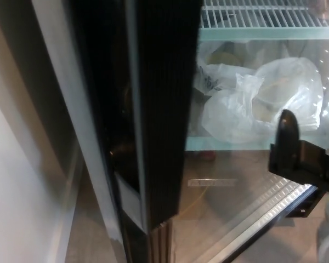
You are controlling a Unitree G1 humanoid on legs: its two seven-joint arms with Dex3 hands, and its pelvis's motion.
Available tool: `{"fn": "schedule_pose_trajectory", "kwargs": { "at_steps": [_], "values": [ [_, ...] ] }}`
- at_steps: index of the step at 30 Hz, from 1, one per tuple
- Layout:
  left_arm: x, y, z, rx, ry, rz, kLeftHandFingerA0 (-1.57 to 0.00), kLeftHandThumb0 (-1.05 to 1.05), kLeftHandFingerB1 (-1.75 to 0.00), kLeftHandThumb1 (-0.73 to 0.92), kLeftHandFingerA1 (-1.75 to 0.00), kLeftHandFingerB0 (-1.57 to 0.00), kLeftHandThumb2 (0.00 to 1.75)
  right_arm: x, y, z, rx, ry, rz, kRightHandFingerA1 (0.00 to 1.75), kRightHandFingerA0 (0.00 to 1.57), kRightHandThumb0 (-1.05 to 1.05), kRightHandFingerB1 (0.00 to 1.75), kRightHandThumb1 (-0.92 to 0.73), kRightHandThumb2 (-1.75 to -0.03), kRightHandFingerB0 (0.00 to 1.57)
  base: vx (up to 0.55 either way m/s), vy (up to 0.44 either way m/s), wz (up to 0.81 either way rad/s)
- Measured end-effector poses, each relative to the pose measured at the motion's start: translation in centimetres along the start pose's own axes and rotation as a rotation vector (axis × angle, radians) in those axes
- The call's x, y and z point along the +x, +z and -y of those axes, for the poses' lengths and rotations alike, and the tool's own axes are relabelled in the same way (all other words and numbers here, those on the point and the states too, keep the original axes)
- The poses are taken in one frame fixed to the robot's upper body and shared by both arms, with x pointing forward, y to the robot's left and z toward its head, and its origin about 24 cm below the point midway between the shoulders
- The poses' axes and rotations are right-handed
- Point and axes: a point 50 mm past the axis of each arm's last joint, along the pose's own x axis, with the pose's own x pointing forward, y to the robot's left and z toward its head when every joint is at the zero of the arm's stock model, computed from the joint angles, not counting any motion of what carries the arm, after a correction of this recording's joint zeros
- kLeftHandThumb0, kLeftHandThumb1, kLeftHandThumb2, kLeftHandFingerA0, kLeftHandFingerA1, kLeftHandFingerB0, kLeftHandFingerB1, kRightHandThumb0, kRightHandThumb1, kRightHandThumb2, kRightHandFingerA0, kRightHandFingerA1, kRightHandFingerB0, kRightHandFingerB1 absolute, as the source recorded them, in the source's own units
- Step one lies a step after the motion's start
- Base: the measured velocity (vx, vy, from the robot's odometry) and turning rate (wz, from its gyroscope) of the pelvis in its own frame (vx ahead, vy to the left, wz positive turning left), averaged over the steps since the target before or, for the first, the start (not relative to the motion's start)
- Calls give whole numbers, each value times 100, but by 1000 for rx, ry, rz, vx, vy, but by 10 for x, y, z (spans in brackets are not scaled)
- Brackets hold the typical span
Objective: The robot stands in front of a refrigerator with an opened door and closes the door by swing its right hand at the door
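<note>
Your black right hand (301,156) sits at frame right against the glass refrigerator door (247,203), fingers spread, gripping nothing. You're mid-swing, I'd say; next, push through toward the dark ribbed door edge (167,109).

Right robot hand (306,156) raised beside refrigerator door (164,109).

door edge (164,109) runs top to bottom through the centre, standing open, with the door's glass pane (247,208) stretching right of it. wall (11,192) at far left, frame strip (71,137) between wall and door edge. behind the glass: wire shelf (263,19) at the top, plastic bags (263,98) below it on a glass shelf (230,143). right hand (301,156) at the right edge, in front of the glass, just right of and below the bags.
</note>
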Motion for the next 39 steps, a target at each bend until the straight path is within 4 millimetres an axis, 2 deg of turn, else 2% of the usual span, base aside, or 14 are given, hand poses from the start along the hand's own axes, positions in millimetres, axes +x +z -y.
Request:
{"fn": "schedule_pose_trajectory", "kwargs": {
  "at_steps": [4,6,7,8,9,15,20,25,27,28,29,30,31,39],
  "values": [
    [0,2,-1,1,2,5,-36,-53,-53,61,-61,-26,97,9,4,-10,-29,31,65,19,0,-72,23,-75,-108,6,0,0,0],
    [1,3,-2,1,4,8,-36,-53,-54,61,-61,-27,96,15,3,-18,-44,57,91,16,2,-72,19,-75,-99,0,0,0,0],
    [1,4,-2,1,5,9,-35,-52,-53,60,-61,-26,96,18,1,-24,-56,80,105,17,2,-65,21,-90,-69,5,0,0,0],
    [1,4,-2,1,5,9,-35,-52,-53,60,-61,-26,96,21,0,-28,-66,96,114,17,2,-65,21,-90,-69,5,0,0,0],
    [1,3,-2,1,4,8,-34,-54,-53,61,-60,-27,95,24,-3,-33,-78,117,123,19,0,-73,20,-76,-107,0,0,0,0],
    [2,9,-4,5,9,21,-29,-55,-52,60,-57,-24,94,45,-31,-62,-125,235,87,13,0,-81,13,-78,-107,0,0,0,0],
    [3,15,-7,6,14,36,-32,-54,-52,60,-60,-24,95,55,-61,-73,-162,327,-26,26,7,-81,22,-76,-107,7,0,0,0],
    [5,23,-11,10,16,55,-34,-52,-52,59,-61,-23,96,54,-100,-63,-210,416,-205,28,7,-80,25,-75,-105,8,0,0,0],
    [5,27,-14,11,19,65,-35,-53,-53,60,-61,-25,96,51,-115,-51,-227,445,-280,34,4,-70,32,-72,-107,3,0,0,0],
    [5,28,-14,12,19,67,-35,-53,-53,60,-61,-25,96,50,-117,-49,-230,449,-293,24,11,-69,22,-89,-69,10,0,0,0],
    [5,28,-14,12,19,67,-35,-53,-53,60,-62,-26,96,50,-117,-49,-230,449,-293,44,8,-68,38,-68,-102,1,0,0,0],
    [6,30,-15,17,18,71,-35,-53,-53,60,-62,-26,96,45,-126,-38,-233,469,-345,44,8,-68,38,-68,-102,1,0,0,0],
    [6,32,-15,20,17,74,-36,-52,-54,60,-62,-26,96,40,-129,-32,-235,480,-370,48,0,-34,47,-56,-110,0,0,0,0],
    [6,31,-16,22,13,70,-35,-50,-52,59,-61,-24,96,-26,-140,11,-240,596,-560,47,0,-35,46,-53,-109,0,0,0,0]
  ]
}}
